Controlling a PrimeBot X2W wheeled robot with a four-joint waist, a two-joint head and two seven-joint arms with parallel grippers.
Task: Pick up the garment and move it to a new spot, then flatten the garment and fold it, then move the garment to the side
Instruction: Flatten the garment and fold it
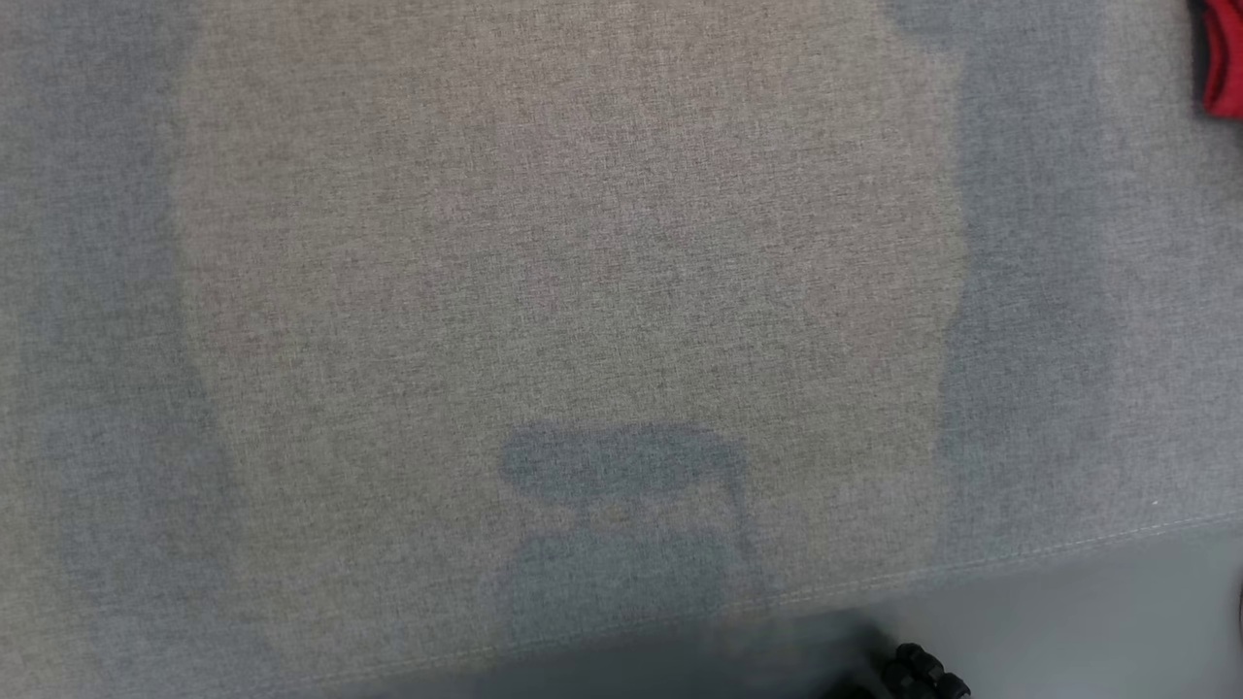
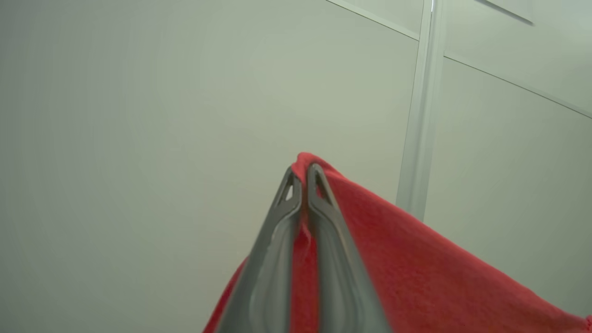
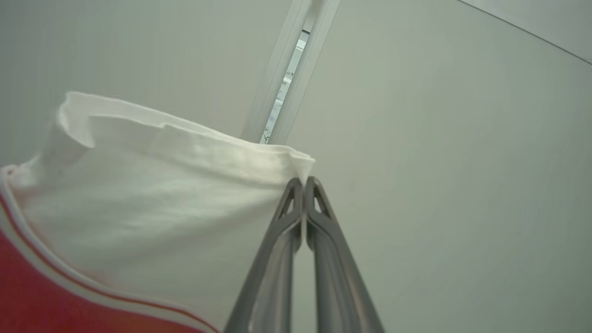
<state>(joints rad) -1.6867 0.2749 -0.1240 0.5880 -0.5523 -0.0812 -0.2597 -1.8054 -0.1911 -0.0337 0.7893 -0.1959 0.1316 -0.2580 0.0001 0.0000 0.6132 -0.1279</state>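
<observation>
The garment (image 2: 416,268) is clamped in the left pincer (image 2: 303,172) and in the right pincer (image 3: 304,184).

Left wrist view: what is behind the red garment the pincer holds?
Behind the garment, pinched in the shut left pincer, stand pale wall panels and an upright pale strip. The cloth covers the strip's lower end and whatever lies below.

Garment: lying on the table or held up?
Held up. Left claw pinches the garment by its red edge, right claw by its white edge.

Grey fabric surface (image 1: 583,243), pale wall (image 2: 138,115)
</observation>
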